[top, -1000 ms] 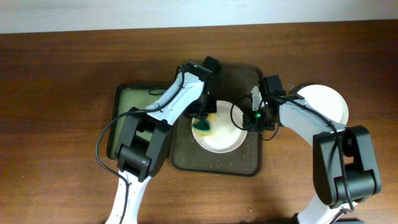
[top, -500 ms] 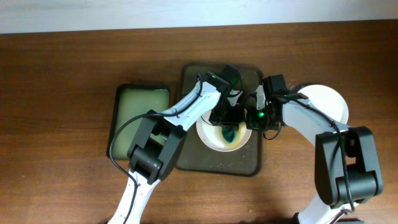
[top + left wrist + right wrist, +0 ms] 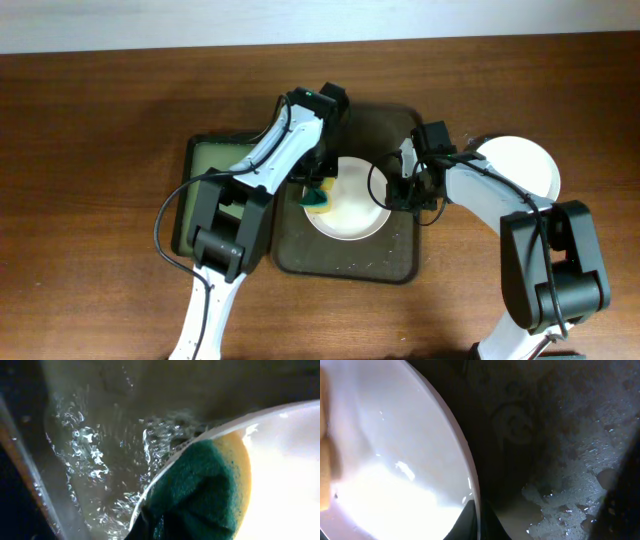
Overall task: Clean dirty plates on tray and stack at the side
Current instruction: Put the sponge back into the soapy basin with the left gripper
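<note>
Wooden table [image 3: 100,120], wet dark tray [image 3: 345,262] holding one plate [image 3: 355,215]
Left jaws clamp sponge [image 3: 317,197] at its rim; right jaws pinch opposite rim

You'll find the plate [image 3: 352,212] smooth and glossy white, glazed-looking, throwing bright glare in both wrist views, while the tray [image 3: 345,262] under it is dark and dull, its surface beaded with shiny water drops. The sponge [image 3: 200,495] shows you a coarse, fibrous green scouring face over a soft, matt yellow foam layer. Your table [image 3: 100,120] is brown wood with visible grain and a low sheen, and the left arm [image 3: 283,152] and right arm [image 3: 490,200] wear smooth white plastic shells with black parts.
</note>
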